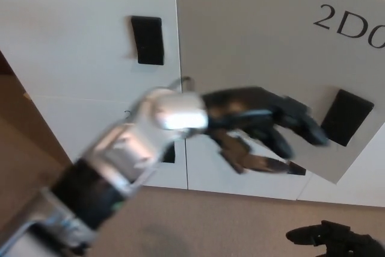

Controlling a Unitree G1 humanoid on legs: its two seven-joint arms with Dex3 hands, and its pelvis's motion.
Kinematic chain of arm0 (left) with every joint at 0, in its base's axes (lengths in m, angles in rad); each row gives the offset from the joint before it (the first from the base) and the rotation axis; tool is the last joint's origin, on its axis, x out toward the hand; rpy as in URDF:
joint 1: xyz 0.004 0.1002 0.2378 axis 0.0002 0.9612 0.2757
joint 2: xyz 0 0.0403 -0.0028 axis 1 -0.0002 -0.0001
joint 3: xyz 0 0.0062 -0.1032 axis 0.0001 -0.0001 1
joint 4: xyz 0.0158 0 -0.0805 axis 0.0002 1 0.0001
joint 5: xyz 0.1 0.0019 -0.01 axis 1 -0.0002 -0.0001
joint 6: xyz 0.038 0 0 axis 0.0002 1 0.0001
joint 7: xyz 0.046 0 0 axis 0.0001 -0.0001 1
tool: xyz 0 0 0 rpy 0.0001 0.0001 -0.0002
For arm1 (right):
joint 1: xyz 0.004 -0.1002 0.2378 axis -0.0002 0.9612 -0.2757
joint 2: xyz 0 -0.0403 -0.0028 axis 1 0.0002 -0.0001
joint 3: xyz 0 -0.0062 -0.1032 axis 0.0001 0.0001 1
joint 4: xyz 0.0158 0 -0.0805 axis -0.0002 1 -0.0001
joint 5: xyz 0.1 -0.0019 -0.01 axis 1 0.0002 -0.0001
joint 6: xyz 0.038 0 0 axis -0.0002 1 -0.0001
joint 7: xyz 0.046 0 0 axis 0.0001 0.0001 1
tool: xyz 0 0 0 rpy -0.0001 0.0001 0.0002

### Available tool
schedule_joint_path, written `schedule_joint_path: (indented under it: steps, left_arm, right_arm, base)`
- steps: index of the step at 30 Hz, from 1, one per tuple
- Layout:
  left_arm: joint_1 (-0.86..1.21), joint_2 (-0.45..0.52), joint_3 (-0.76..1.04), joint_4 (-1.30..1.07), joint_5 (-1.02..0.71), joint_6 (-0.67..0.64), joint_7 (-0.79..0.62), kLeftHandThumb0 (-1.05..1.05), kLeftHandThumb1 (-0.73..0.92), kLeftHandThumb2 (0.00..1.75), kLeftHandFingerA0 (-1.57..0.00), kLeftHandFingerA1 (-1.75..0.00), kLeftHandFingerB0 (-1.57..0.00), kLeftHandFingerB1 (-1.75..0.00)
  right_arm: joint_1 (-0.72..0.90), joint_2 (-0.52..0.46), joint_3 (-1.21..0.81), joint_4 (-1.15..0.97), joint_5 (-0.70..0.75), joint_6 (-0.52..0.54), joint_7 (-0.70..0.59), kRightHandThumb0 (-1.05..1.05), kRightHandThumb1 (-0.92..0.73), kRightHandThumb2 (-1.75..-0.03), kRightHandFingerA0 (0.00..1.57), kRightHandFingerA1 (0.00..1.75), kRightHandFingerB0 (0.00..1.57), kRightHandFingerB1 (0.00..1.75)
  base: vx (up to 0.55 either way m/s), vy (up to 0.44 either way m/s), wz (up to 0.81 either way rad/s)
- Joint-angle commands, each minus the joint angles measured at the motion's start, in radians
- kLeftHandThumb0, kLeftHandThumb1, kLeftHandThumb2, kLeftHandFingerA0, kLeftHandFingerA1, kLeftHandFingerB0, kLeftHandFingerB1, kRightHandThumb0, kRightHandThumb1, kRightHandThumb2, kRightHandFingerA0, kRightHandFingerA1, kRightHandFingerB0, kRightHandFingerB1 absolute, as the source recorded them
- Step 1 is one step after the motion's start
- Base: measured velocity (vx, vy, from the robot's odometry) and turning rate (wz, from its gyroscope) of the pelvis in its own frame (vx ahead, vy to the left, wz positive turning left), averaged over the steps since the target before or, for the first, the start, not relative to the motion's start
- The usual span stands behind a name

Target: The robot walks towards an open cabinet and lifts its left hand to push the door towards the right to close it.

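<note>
An open cabinet door (264, 46), a flat pale grey panel, stands swung out from the white cabinet front (84, 46) and fills the upper right of the head view. Black lettering beginning "2D0" runs off the picture's right edge near its top. A black rectangular handle (345, 117) sits tilted low on the panel's right side. The door's lower edge cuts diagonally across the closed white doors behind it, its left edge running just beside a vertical seam in the cabinet.
</note>
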Motion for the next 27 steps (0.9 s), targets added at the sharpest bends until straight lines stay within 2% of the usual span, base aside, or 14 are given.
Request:
schedule_joint_path:
  steps: [1, 4, 8, 9, 10, 11, 16, 17, 21, 22, 23, 24, 26, 27]
  left_arm:
    - [-0.241, -0.323, -0.110, 0.433, 0.146, 0.040, 0.009, -0.49, 0.53, 0.84, -0.36, -0.52, -0.30, -0.47]
    - [-0.325, -0.444, -0.079, 0.594, 0.146, 0.017, 0.069, -0.45, 0.52, 0.84, -0.35, -0.52, -0.29, -0.47]
    - [-0.392, -0.493, -0.028, 0.703, 0.142, 0.013, 0.137, -0.44, 0.49, 0.85, -0.33, -0.54, -0.23, -0.47]
    - [-0.419, -0.489, -0.006, 0.741, 0.140, 0.006, 0.166, -0.43, 0.66, 0.60, -0.19, -0.34, -0.26, -0.32]
    - [-0.436, -0.484, 0.007, 0.765, 0.140, 0.000, 0.182, -0.43, 0.66, 0.60, -0.19, -0.34, -0.26, -0.32]
    - [-0.464, -0.461, 0.031, 0.792, 0.138, 0.010, 0.223, -0.27, 0.58, 1.04, 0.00, -0.48, 0.00, -0.45]
    - [-0.557, -0.347, 0.121, 0.901, 0.118, 0.008, 0.360, -0.30, 0.55, 1.04, -0.01, -0.49, 0.00, -0.46]
    - [-0.587, -0.281, 0.144, 0.907, 0.117, 0.018, 0.390, -0.57, 0.64, 0.62, -0.22, -0.39, -0.10, -0.22]
    - [-0.649, -0.145, 0.217, 0.942, 0.093, 0.020, 0.453, -0.55, 0.63, 0.62, -0.21, -0.38, -0.09, -0.21]
    - [-0.665, -0.091, 0.227, 0.955, 0.096, 0.010, 0.457, -0.59, 0.66, 0.59, -0.31, -0.51, -0.03, -0.24]
    - [-0.676, -0.056, 0.233, 0.966, 0.101, 0.002, 0.458, -0.59, 0.66, 0.59, -0.31, -0.51, -0.03, -0.24]
    - [-0.686, -0.022, 0.241, 0.974, 0.103, -0.001, 0.457, -0.57, 0.64, 0.63, -0.20, -0.37, -0.03, -0.17]
    - [-0.694, -0.004, 0.248, 0.982, 0.105, -0.004, 0.457, -0.57, 0.64, 0.63, -0.20, -0.37, -0.03, -0.17]
    - [-0.697, 0.024, 0.271, 0.992, 0.093, -0.003, 0.450, -0.60, 0.63, 0.67, -0.06, -0.22, -0.06, -0.17]
  right_arm:
    - [-0.017, -0.023, 0.008, 0.026, 0.018, 0.021, 0.038, -0.26, -0.71, -0.64, 0.80, 0.58, 0.70, 0.57]
    - [-0.013, -0.011, 0.015, 0.015, 0.006, 0.039, 0.026, -0.32, -0.72, -0.65, 0.82, 0.58, 0.70, 0.56]
    - [0.005, -0.009, 0.020, -0.018, 0.000, 0.044, 0.022, -0.33, -0.72, -0.64, 0.83, 0.59, 0.68, 0.56]
    - [0.010, -0.008, 0.021, -0.029, -0.001, 0.048, 0.022, -0.33, -0.72, -0.63, 0.82, 0.57, 0.69, 0.55]
    - [0.013, -0.009, 0.022, -0.035, 0.000, 0.050, 0.022, -0.33, -0.72, -0.63, 0.82, 0.57, 0.69, 0.55]
    - [0.024, -0.012, 0.021, -0.045, 0.006, 0.043, 0.027, -0.33, -0.71, -0.61, 0.82, 0.55, 0.70, 0.54]
    - [0.059, -0.024, 0.023, -0.089, -0.004, 0.040, 0.027, -0.35, -0.71, -0.62, 0.84, 0.53, 0.71, 0.53]
    - [0.062, -0.024, 0.026, -0.086, -0.009, 0.024, 0.024, -0.36, -0.69, -0.64, 0.86, 0.57, 0.72, 0.56]
    - [0.062, -0.020, 0.031, -0.069, -0.004, -0.027, 0.020, -0.37, -0.69, -0.64, 0.87, 0.58, 0.72, 0.56]
    - [0.063, -0.016, 0.032, -0.067, -0.002, -0.041, 0.017, -0.36, -0.69, -0.66, 0.87, 0.60, 0.72, 0.57]
    - [0.064, -0.014, 0.033, -0.067, 0.000, -0.050, 0.015, -0.36, -0.69, -0.66, 0.87, 0.60, 0.72, 0.57]
    - [0.063, -0.012, 0.033, -0.069, 0.002, -0.053, 0.014, -0.36, -0.70, -0.66, 0.86, 0.59, 0.72, 0.57]
    - [0.063, -0.010, 0.034, -0.071, 0.003, -0.054, 0.013, -0.36, -0.70, -0.66, 0.86, 0.59, 0.72, 0.57]
    - [0.059, -0.010, 0.035, -0.076, 0.003, -0.051, 0.013, -0.34, -0.70, -0.67, 0.85, 0.59, 0.71, 0.57]
  base:
    - [0.00, 0.000, 0.00]
    - [0.00, 0.000, 0.00]
    - [0.00, 0.000, 0.00]
    - [0.00, 0.000, 0.00]
    - [0.00, 0.000, 0.00]
    - [0.00, 0.000, 0.00]
    - [0.00, 0.000, 0.00]
    - [0.00, 0.000, 0.00]
    - [0.00, 0.000, 0.00]
    - [0.00, 0.000, 0.00]
    - [0.00, 0.000, 0.00]
    - [0.00, 0.000, 0.00]
    - [0.00, 0.000, 0.00]
    - [0.00, 0.000, 0.00]
